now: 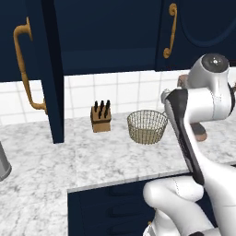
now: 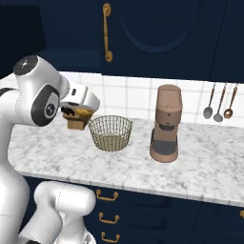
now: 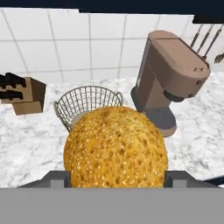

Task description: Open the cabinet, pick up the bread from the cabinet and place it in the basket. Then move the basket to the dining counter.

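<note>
My gripper is shut on the bread, a rounded orange-yellow seeded bun that bulges between the two fingers. In the right base view the gripper hangs above the counter, just left of the basket, with the bread showing under the hand. The tan wire basket stands on the marble just beyond the bread and looks empty. The navy cabinet stands with its left door swung open. The dining counter is out of view.
A knife block stands left of the basket by the tiled wall. A brown coffee machine stands right of the basket. Hanging utensils are on the wall further right. The open door's edge hangs over the left worktop.
</note>
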